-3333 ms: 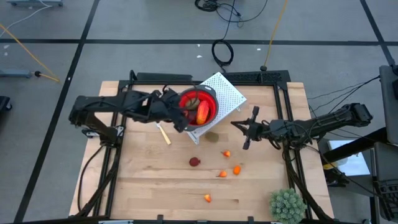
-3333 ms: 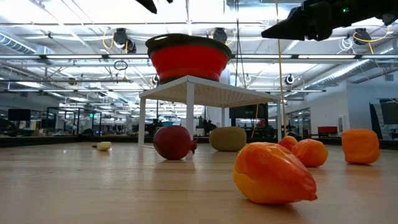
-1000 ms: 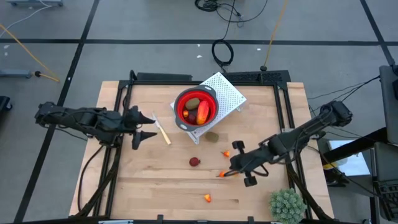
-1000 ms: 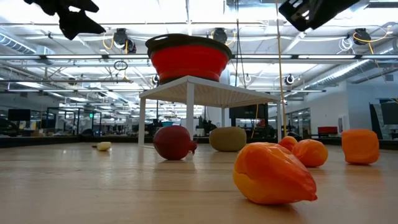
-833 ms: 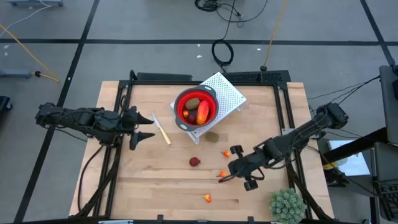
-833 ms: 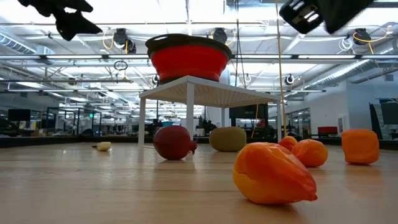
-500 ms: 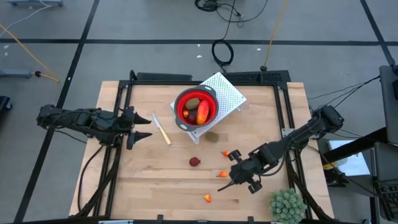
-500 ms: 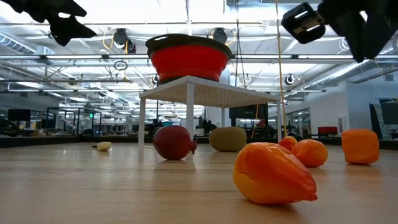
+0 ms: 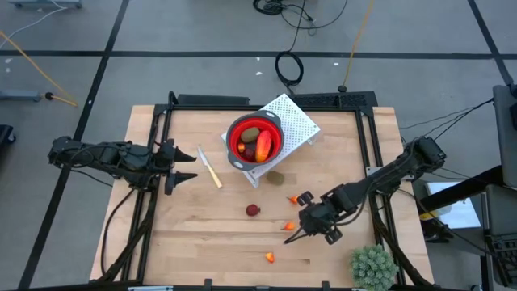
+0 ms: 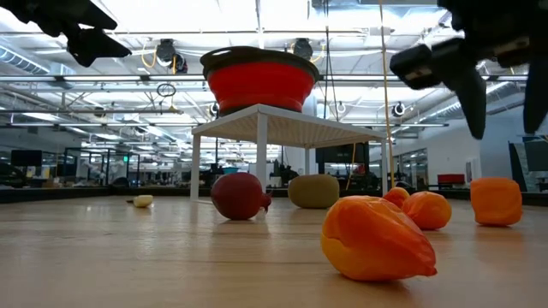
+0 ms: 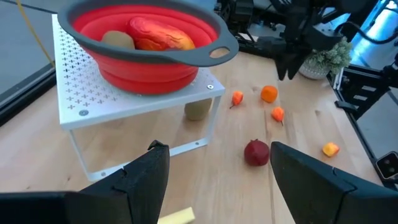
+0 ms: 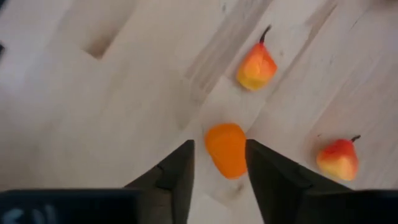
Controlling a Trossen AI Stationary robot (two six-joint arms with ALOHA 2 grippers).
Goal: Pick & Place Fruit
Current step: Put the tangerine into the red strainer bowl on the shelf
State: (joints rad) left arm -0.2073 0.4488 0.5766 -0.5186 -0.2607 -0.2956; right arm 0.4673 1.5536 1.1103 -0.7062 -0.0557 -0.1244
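Right wrist view shows the right gripper (image 12: 217, 163) with fingers apart, empty, above an orange fruit (image 12: 226, 149); left gripper (image 9: 187, 166) waits, wide.

A red collapsible bowl (image 9: 255, 139) holding fruit is set on a white perforated stand (image 9: 292, 118) at the wooden bench's (image 9: 202, 234) far middle; small orange fruit pieces (image 9: 289, 226) are scattered nearer.

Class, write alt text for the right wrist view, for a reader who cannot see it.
The right gripper points down at the wooden table, its two dark fingers parted on either side of a small orange fruit piece that lies on the wood. Two orange-and-yellow toy pears lie beyond it.
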